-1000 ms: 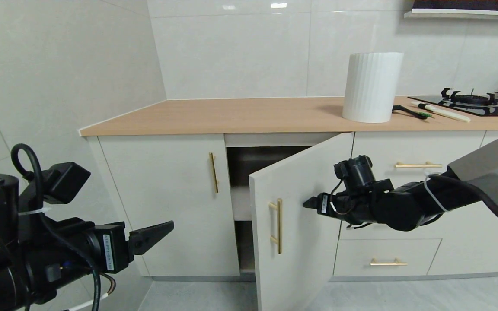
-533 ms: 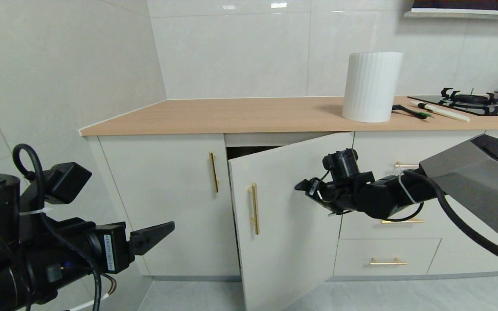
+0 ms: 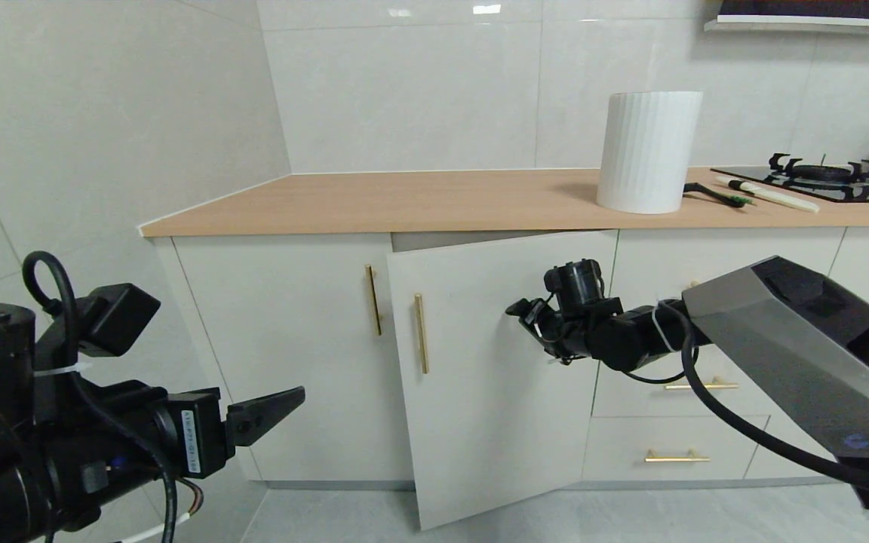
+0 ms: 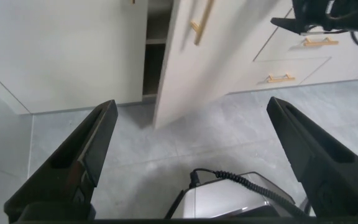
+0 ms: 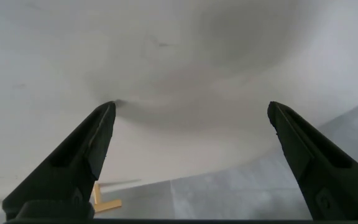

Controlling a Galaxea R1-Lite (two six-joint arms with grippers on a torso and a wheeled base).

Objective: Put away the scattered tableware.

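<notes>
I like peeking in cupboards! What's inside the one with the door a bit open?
Through the gap beside the door, the left wrist view shows a dark inside with one shelf. The door covers the rest, so any contents are hidden.

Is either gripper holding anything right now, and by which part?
Nothing is held. Right gripper: jaws open, tips at the cabinet door face, away from its handle. Left gripper: open, empty.
</notes>
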